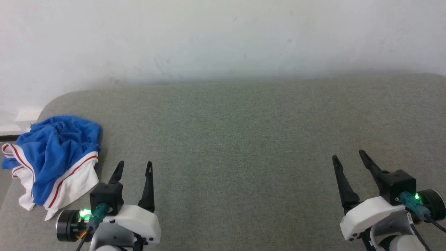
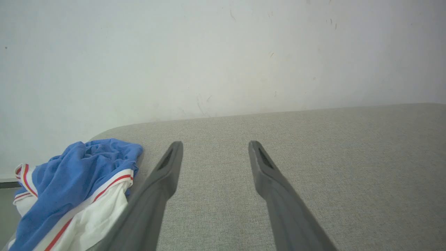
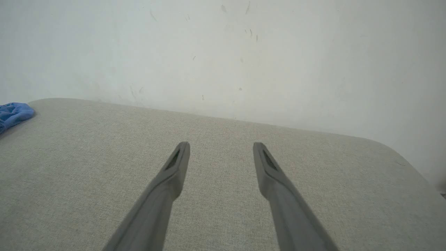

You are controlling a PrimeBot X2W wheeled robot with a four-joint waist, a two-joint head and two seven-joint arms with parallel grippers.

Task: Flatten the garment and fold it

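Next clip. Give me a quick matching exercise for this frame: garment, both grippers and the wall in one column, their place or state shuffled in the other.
1 garment
2 left gripper
3 right gripper
4 wall

A open, lower right of the head view, far from the garment
B crumpled at the left end of the grey surface
C white, scuffed, behind the grey surface
D open, close beside the garment

Pairs: 1-B; 2-D; 3-A; 4-C

1. Head view looks forward and down across the grey padded surface (image 1: 244,139) to the white wall (image 1: 223,35), with left gripper (image 1: 135,164) and right gripper (image 1: 348,154) at its lower corners.
2. Left wrist view sits low, facing that wall; garment (image 2: 69,181) close at lower left, shared with head view.
3. Right wrist view likewise; garment far off at left edge.
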